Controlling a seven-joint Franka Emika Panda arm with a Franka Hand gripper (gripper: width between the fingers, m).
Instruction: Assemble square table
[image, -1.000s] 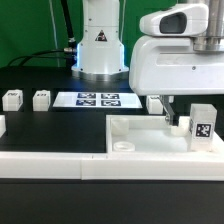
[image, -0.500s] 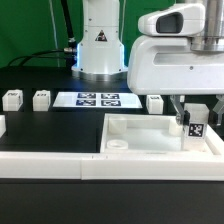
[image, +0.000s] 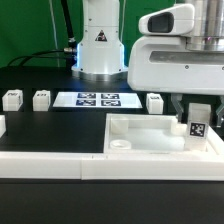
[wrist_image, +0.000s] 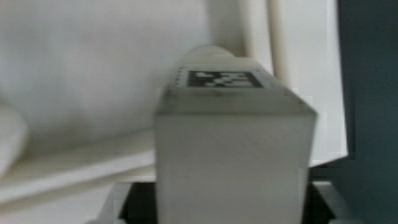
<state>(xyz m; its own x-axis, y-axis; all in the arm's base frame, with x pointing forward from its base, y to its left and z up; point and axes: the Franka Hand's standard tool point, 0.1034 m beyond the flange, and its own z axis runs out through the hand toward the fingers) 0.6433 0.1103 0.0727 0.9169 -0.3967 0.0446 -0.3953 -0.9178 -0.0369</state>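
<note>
The white square tabletop (image: 150, 140) lies tray-like with a raised rim at the front of the black table, a round corner socket (image: 120, 144) at its near left. My gripper (image: 196, 108) is shut on a white tagged leg (image: 199, 124) and holds it upright in the tabletop's near right corner. In the wrist view the leg (wrist_image: 231, 140) fills the middle, its tag facing up, with the tabletop's rim (wrist_image: 294, 50) behind it. Three loose legs stand behind: one (image: 12, 99), another (image: 41, 98) and a third (image: 155, 101).
The marker board (image: 93, 100) lies flat at the back middle. The robot base (image: 98, 45) stands behind it. A long low white wall strip (image: 50, 158) runs along the front edge, left of the tabletop. A small white part (image: 2, 125) shows at the exterior view's left edge.
The gripper has turned slightly and closed on the leg; the leg still stands in the tabletop's near right corner. The loose legs have not moved.
</note>
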